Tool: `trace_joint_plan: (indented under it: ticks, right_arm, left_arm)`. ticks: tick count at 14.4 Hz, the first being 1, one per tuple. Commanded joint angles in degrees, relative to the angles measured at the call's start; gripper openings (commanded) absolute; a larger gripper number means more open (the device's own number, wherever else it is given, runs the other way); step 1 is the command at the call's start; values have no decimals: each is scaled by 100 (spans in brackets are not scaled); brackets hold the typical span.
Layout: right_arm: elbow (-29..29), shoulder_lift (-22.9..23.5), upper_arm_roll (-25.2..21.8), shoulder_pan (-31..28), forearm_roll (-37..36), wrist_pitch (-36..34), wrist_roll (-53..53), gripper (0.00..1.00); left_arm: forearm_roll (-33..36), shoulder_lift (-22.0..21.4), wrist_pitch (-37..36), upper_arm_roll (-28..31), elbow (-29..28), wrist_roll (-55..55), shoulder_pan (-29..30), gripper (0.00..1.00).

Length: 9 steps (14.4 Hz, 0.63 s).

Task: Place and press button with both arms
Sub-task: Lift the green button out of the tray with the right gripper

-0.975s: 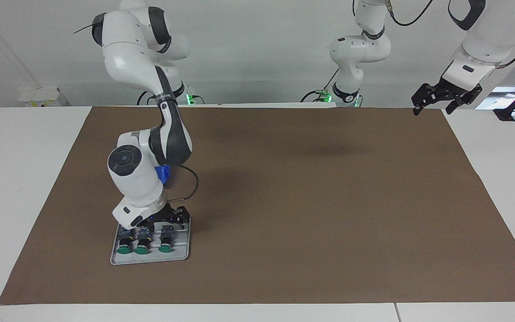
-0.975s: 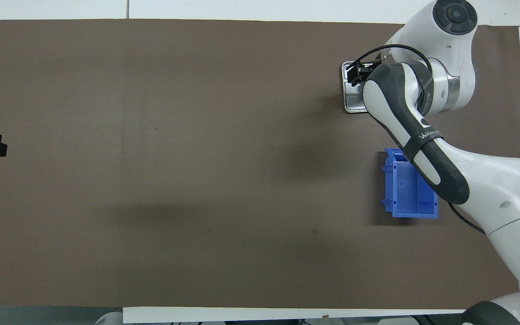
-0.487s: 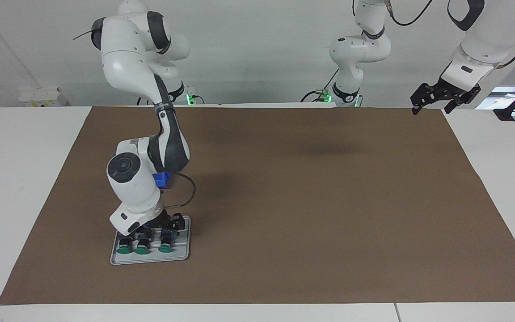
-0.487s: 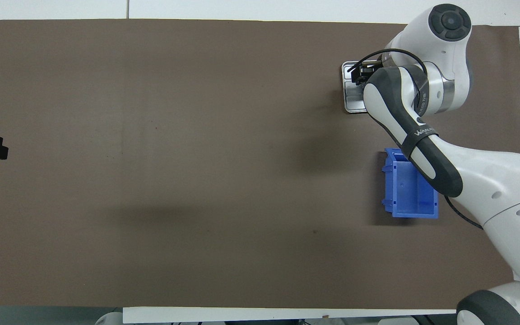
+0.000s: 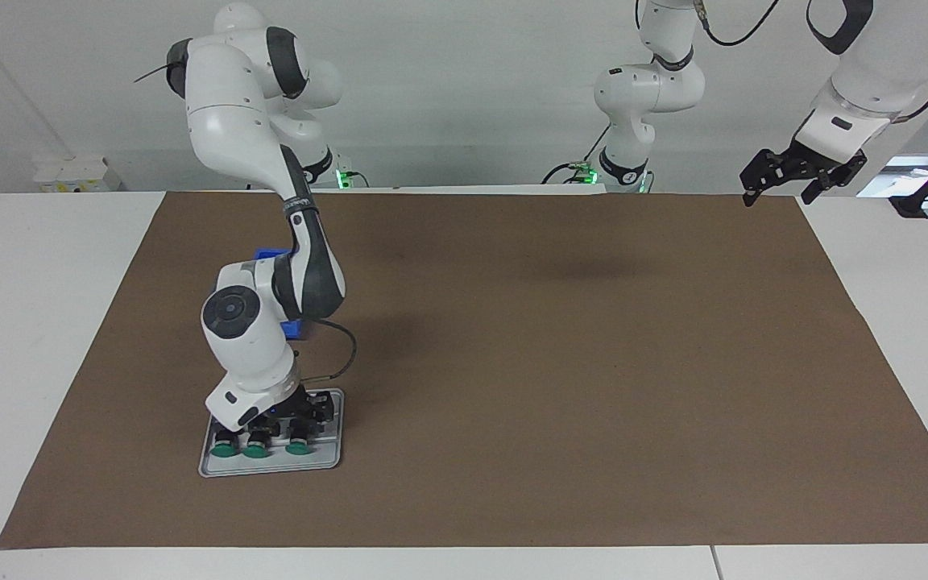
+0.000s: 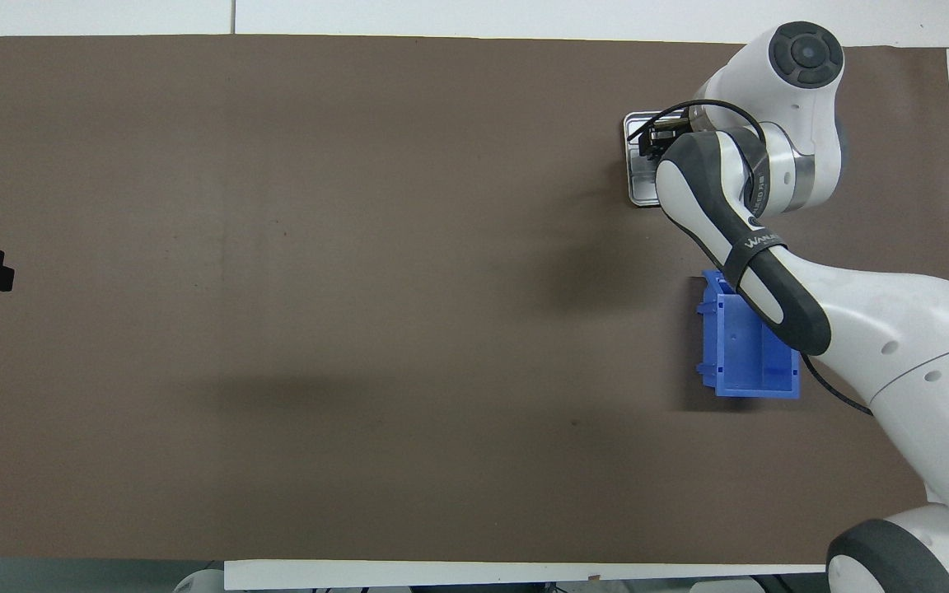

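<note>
Reaching down into a grey tray at the right arm's end of the brown mat, the right gripper sits low over three green-capped buttons; whether its fingers grip one cannot be told. The forearm band reads "WANLE…", partly legible. A blue bin stands nearer the robots. The left gripper, fingers apart, waits raised over the mat's corner.

You have one readable marking here: pale lettering on a dark strap around the right arm's forearm, seen from overhead. It seems to begin "WANL"; the rest is too small to make out.
</note>
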Motion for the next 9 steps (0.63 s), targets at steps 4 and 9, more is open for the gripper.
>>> trace_joint_plan:
  ticks: [4, 9]
  right_arm:
    - [36, -44, 59, -51, -58, -231, -105, 0]
    - [319, -631, 68, 71, 13, -1426, 18, 0]
  left_arm:
    - [83, -135, 22, 6, -140, 6, -12, 100]
    - [83, -126, 92, 15, -140, -3, -12, 100]
